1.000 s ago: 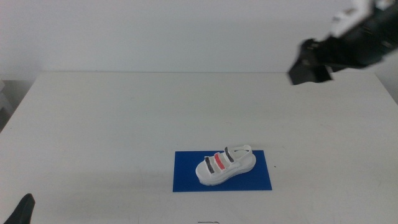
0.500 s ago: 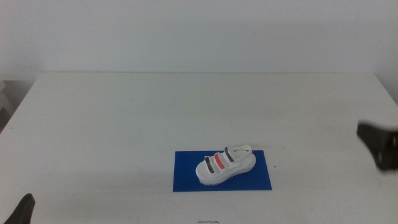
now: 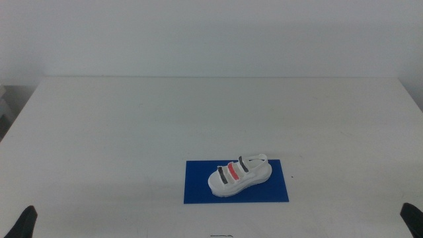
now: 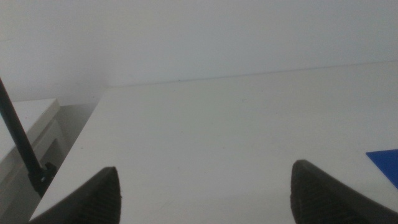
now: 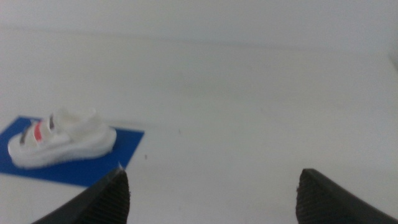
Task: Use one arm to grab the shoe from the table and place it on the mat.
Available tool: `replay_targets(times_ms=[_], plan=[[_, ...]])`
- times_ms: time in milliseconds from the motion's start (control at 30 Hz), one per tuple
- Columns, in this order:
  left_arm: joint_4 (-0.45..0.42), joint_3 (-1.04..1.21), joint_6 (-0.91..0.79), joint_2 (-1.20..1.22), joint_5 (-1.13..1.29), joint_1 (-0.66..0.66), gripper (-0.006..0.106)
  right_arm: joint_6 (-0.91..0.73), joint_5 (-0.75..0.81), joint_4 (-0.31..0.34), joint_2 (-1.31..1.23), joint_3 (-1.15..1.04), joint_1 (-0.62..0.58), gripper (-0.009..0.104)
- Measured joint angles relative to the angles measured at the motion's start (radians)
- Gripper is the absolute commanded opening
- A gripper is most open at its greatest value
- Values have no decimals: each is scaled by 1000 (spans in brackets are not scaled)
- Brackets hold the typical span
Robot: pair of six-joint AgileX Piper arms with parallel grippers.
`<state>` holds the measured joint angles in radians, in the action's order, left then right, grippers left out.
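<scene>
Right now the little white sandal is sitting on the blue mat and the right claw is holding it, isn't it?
Not quite. The sandal does sit on the blue mat, but nothing is holding it. The middle view shows it alone there, with the right claw down at the table's near right edge. In the right wrist view the claw is open and well apart from the sandal.

Left tool (image 4: 202,190) low at near left corner, jaws apart; right tool (image 5: 211,193) near right, jaws apart.
</scene>
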<state>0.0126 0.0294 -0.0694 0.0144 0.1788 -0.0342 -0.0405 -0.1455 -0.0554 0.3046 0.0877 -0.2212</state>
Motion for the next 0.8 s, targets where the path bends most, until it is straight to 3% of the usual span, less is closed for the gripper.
replay_targets(times_ms=[433, 800], plan=[[0, 0, 0, 0, 0, 0, 94, 1, 1, 0, -294, -112, 0, 94], [0, 0, 0, 0, -1, 0, 94, 1, -16, 0, -314, -116, 0, 94]])
